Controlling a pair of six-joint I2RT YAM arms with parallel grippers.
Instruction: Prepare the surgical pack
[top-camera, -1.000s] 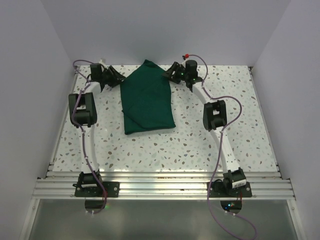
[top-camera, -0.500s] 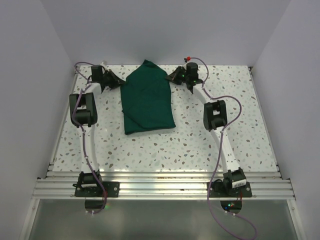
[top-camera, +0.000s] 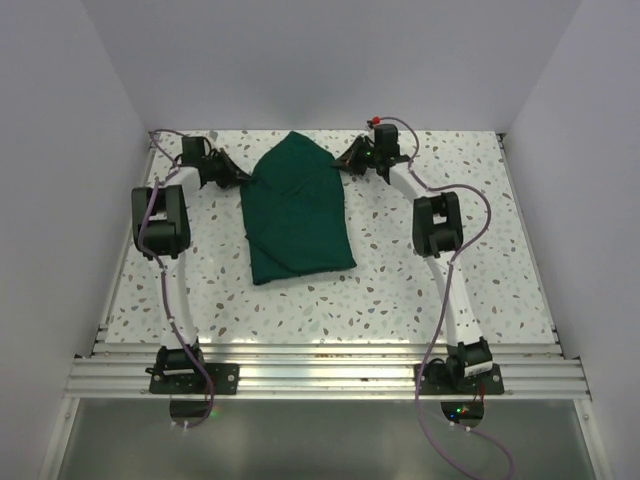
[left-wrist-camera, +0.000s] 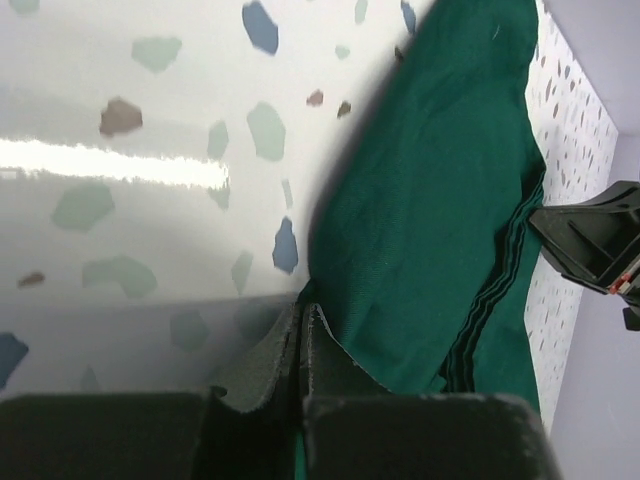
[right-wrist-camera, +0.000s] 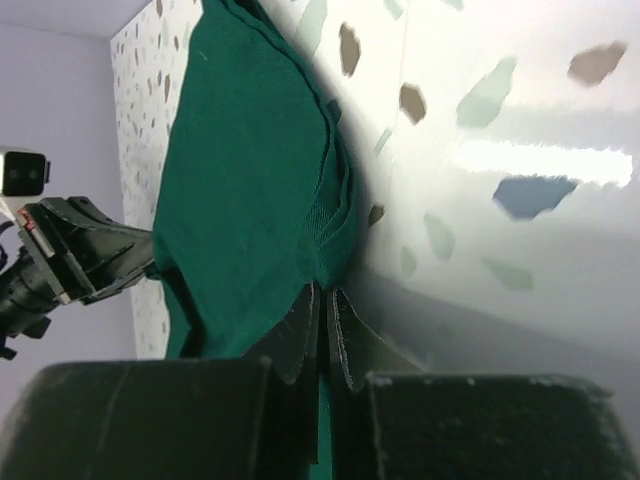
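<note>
The surgical pack is a folded dark green cloth bundle lying on the speckled table, its narrow end toward the back wall. My left gripper is shut on the bundle's far left edge; the left wrist view shows green cloth pinched between the closed jaws. My right gripper is shut on the far right edge, and in the right wrist view the cloth runs into the closed jaws. No tray, instruments or gauze show.
White walls enclose the speckled table on three sides. An aluminium rail with both arm bases runs along the near edge. Purple cables trail along both arms.
Both grippers have shut on the far side edges of the cloth and moved toward the front. The whole bundle has slid a little toward the front with them.
</note>
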